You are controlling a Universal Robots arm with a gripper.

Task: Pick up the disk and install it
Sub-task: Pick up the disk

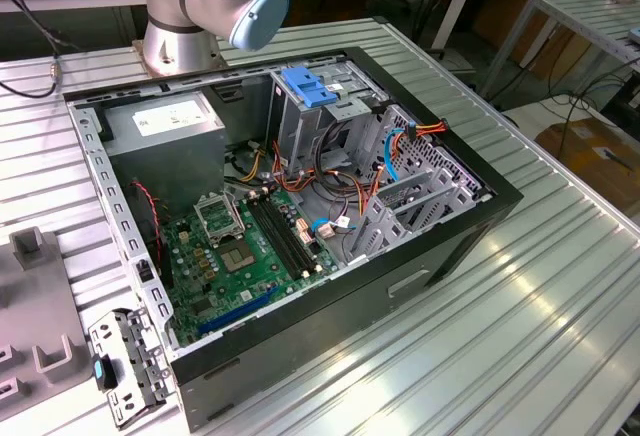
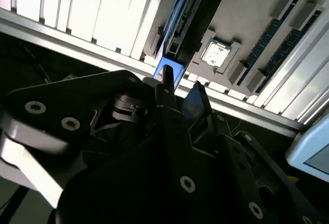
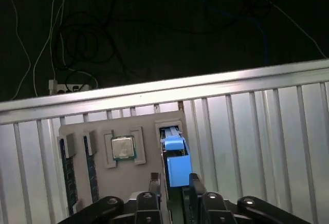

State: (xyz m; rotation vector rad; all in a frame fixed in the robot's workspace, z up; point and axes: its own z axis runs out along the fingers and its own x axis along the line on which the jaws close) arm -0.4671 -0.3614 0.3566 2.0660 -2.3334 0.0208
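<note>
Where the ribbed table (image 3: 247, 126) edges a dark, cabled floor (image 3: 154, 29), parted jaws straddle the disk (image 3: 177, 167).

The gripper (image 3: 175, 185) sat right at the disk (image 3: 175, 157), which stood on edge in a slot of the grey holder (image 3: 148, 130), blue bracket toward the gripper; beside it a processor chip (image 3: 123, 148) lay in a square recess; further along stood what looked like memory sticks (image 3: 91, 170); the holder rested on the ribbed aluminium table (image 3: 247, 131).

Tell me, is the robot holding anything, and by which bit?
Cannot tell. The gripper sits right at the blue plastic bracket end of the flat rectangular disk, which stands on edge in a grey holder's slot.
</note>
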